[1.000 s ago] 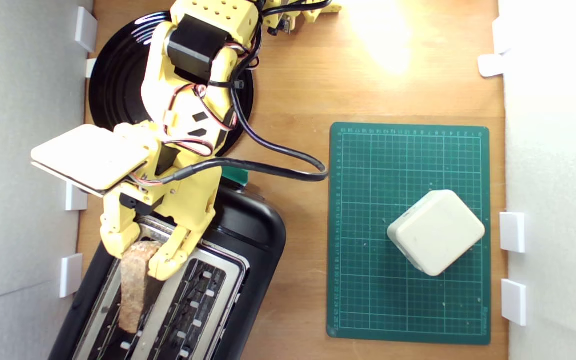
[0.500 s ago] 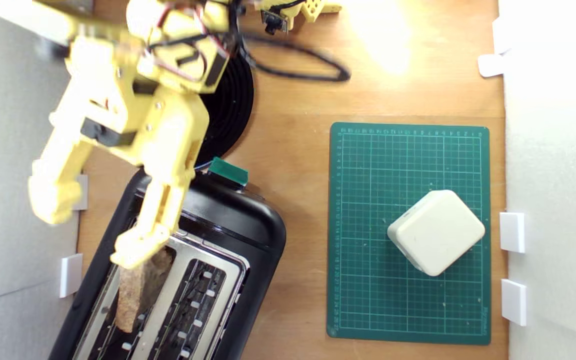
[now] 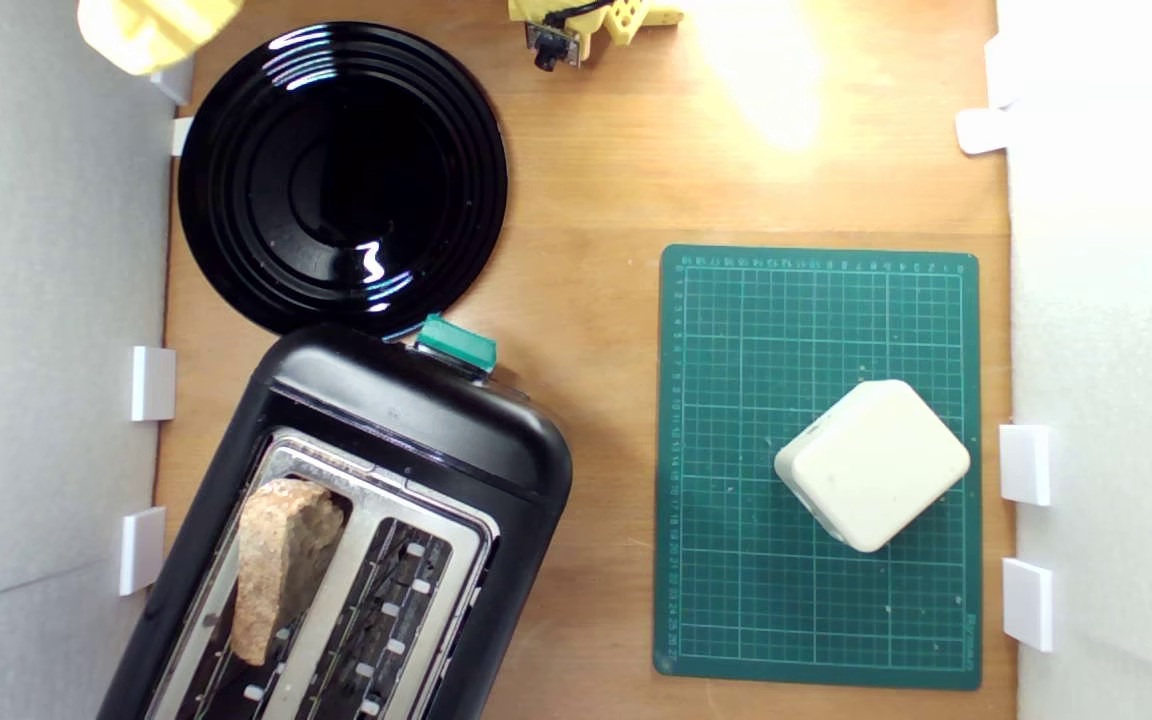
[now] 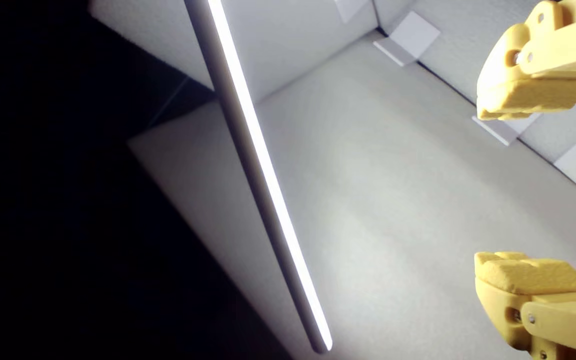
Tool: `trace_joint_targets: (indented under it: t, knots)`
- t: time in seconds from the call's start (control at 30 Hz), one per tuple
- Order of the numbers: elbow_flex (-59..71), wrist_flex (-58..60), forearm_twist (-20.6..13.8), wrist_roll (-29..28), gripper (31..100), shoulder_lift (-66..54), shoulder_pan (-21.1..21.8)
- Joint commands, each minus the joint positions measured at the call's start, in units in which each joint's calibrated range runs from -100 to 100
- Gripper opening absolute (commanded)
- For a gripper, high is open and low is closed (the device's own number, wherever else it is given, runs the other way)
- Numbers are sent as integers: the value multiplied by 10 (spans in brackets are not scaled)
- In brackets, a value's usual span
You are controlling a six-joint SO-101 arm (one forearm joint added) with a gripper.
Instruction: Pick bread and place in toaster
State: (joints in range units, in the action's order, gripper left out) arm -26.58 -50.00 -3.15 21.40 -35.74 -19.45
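Bread (image 3: 281, 565): stood in the toaster (image 3: 406, 420) slot.
Hand (image 4: 528, 185): released, jaws wide, holding nothing.

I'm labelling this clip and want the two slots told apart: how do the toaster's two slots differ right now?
The toaster's slot on the exterior view's left holds the bread, standing on edge with its crust above the metal top; the slot on the exterior view's right is empty, its wire guides showing. Both lie parallel in the same shiny plate.

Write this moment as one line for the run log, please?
bread: standing in toaster slot on exterior view's left | gripper: open, empty, away from toaster | other slot: empty | plate: bare
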Motion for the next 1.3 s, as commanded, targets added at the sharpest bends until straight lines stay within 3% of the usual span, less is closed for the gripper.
trace_joint_targets:
  t: [0.0,0.17,0.4,0.83,1.1,1.17,1.27]
  knots:
    - [0,-78,2,-82,889,-32,45]
    - [86,-84,7,-153,888,-85,54]
    - [257,-84,3,-161,888,-188,100]
    - [641,-84,4,-41,887,-400,153]
    - [816,-84,1,-5,886,-486,169]
    - [859,-84,6,4,865,-509,169]
    - [924,-84,12,12,781,-548,177]
